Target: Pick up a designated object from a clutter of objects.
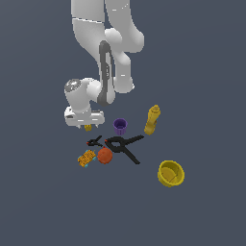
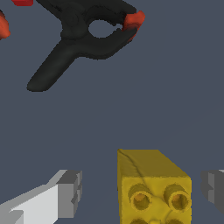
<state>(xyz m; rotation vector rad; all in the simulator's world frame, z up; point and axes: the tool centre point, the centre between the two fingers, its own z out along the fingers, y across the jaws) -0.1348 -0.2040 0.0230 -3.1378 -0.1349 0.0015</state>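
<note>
One arm hangs over a dark surface (image 1: 211, 96) that carries eight small items. There is one tiny yellow brick (image 1: 88, 127), one purple cup (image 1: 120, 126), one yellow bottle (image 1: 152, 120), one yellow bowl (image 1: 171, 173), one orange ball (image 1: 104, 155), one patterned box (image 1: 86, 157) and two black clamps: a small one (image 1: 95, 142) and a large one (image 1: 124, 145).

The cup stands upright with nothing visible inside it; the bowl is tipped toward the camera and looks hollow.

The tool (image 1: 87, 123) sits at the left centre of the exterior view, directly above the brick, which peeks out just below it, left of the cup. In the wrist view the brick (image 2: 152, 188) lies between the two grey fingers (image 2: 69, 192), with gaps on both sides: the tool is released and touches nothing. A black clamp (image 2: 83, 41) with red tips shows in that frame's upper left.
</note>
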